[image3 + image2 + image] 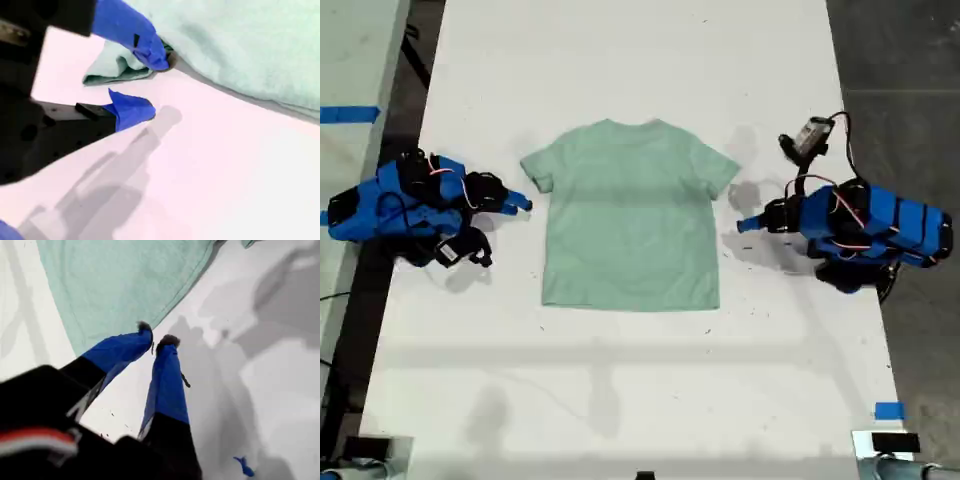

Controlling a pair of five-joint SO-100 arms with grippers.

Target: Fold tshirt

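The pale mint-green tshirt (630, 215) lies flat in the middle of the white table (620, 390), neck toward the exterior view's top. My first gripper (744, 224) is on the exterior view's right, just off the shirt's side edge. In the first wrist view it (156, 336) is shut with nothing between its blue fingers, and the tshirt (125, 285) lies just beyond the tips. My second gripper (523, 204) is on the exterior view's left, beside the sleeve. In the second wrist view it (151, 85) stands open, one fingertip (155, 59) against the bunched sleeve (117, 67).
A blue tape mark (888, 410) sits near the table's corner at the exterior view's lower right, seen also as a blue tape mark (245, 467). More blue tape (348, 113) lies on a neighbouring surface at the exterior view's left. A small black device with cable (810, 135) sits above the first arm.
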